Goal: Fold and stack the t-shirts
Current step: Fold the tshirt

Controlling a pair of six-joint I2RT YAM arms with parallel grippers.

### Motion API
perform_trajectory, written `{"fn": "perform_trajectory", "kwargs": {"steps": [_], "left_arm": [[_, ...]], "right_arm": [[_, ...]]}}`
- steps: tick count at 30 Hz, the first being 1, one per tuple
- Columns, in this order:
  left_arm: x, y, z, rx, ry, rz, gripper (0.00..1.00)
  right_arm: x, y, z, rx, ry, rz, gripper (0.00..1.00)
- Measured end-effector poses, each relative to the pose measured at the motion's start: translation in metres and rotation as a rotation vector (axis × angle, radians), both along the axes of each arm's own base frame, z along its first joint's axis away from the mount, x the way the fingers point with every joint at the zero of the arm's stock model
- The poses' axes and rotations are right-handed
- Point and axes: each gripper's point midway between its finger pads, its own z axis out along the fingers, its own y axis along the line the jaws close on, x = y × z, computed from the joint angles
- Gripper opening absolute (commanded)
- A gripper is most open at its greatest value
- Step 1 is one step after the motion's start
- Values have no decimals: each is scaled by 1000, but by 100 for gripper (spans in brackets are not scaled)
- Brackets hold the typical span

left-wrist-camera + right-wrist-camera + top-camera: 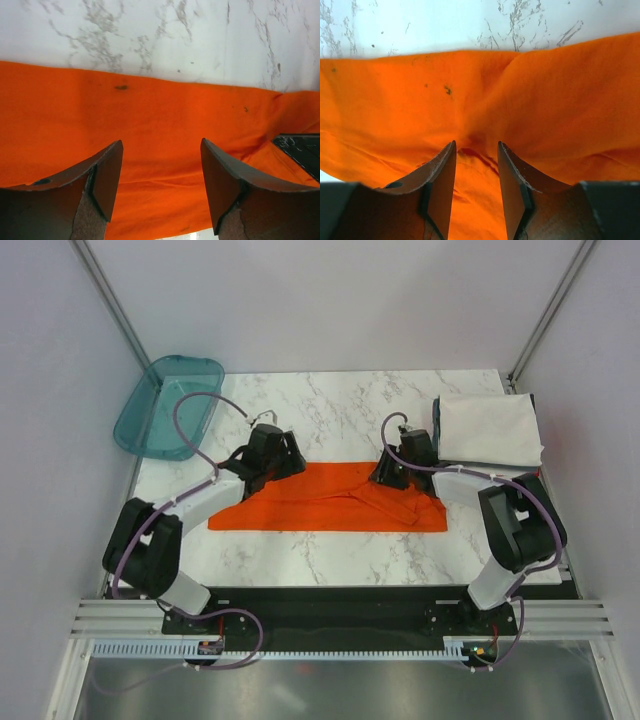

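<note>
The orange t-shirt (330, 500) lies on the marble table, folded into a long flat strip with a bunched right end. My left gripper (268, 462) sits over the strip, left of its middle. In the left wrist view, this gripper (161, 145) is wide open over the orange cloth (150, 115) and holds nothing. My right gripper (400, 470) sits right of the strip's middle. In the right wrist view, it (476, 145) is partly open with its tips down on the cloth (545, 100), which puckers between them. A folded white shirt (490, 428) tops a stack at the back right.
A teal translucent tray (150, 430) stands at the back left corner, partly over the table edge. Darker cloth edges (437, 425) show under the white shirt. Grey walls and frame posts close in the back and sides. A dark part (300, 152) shows at the right edge of the left wrist view.
</note>
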Motion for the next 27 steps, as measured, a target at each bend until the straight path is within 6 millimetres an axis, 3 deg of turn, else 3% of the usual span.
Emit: {"fn": "perform_trajectory", "kwargs": {"steps": [4,10,19,24,27], "left_arm": [[4,-27,-15,-11,45,-48,69],[9,-47,-31,-40,105,-81,69],[6,-61,-31,-58,113,-109,69],[4,-74,-27,-68,108,-140,69],[1,-85,-23,-77,102,-171,69]], "right_arm": [[1,5,-9,12,16,26,45],[-7,23,-3,92,23,96,41],[-78,40,8,253,86,210,41],[-98,44,26,315,80,249,44],[-100,41,32,300,65,248,45]]}}
